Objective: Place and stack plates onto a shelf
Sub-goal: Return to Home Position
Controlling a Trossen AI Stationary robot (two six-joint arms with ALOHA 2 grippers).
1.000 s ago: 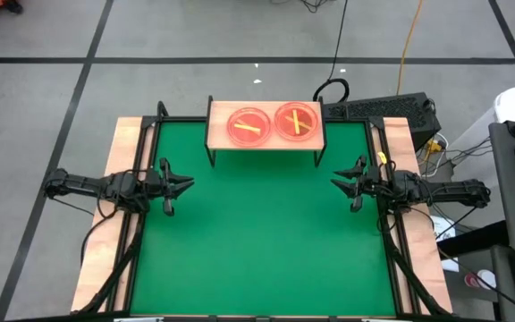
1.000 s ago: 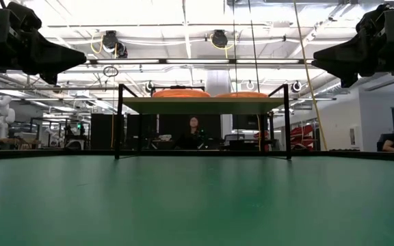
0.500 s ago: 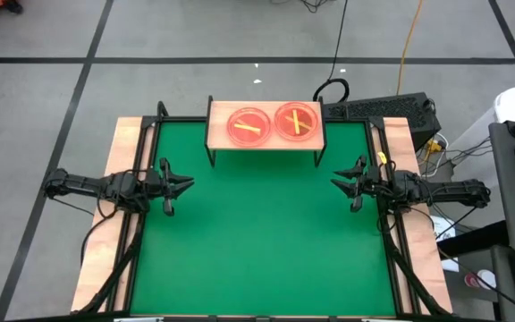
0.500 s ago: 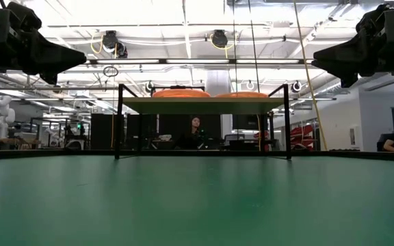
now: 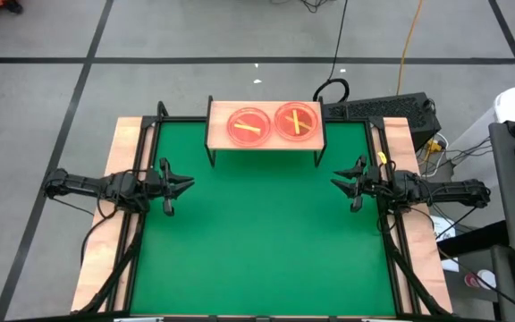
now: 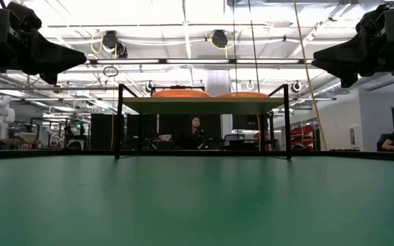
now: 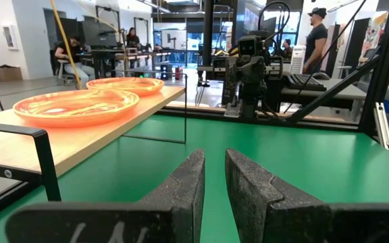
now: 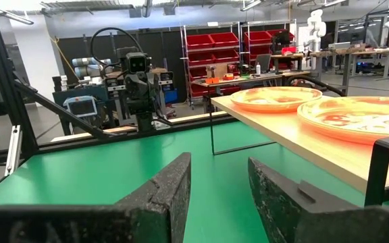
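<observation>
A: What did the desk look like?

B: Bare green top, nothing on it but the shelf at the far edge, in the middle.

A: And the arms?

B: Both were pulled out to the sides, well apart from the shelf. The left gripper hung over the left edge with its fingers parted a little, holding nothing. The right gripper mirrored it on the right, fingers spread wider, also empty.

A: The plates?

B: All that I could see were on the shelf, in two orange piles side by side, nearly touching. How many lay in each, I couldn't tell from above.

A: So what could have gone wrong?

B: Little, I'd judge. The right pile sat close to the shelf's right end, and glossy plates probably slide on one another. A knock to the desk, or an arm swinging wide past the thin legs, could have shifted a pile or tipped a plate off that end.
</observation>
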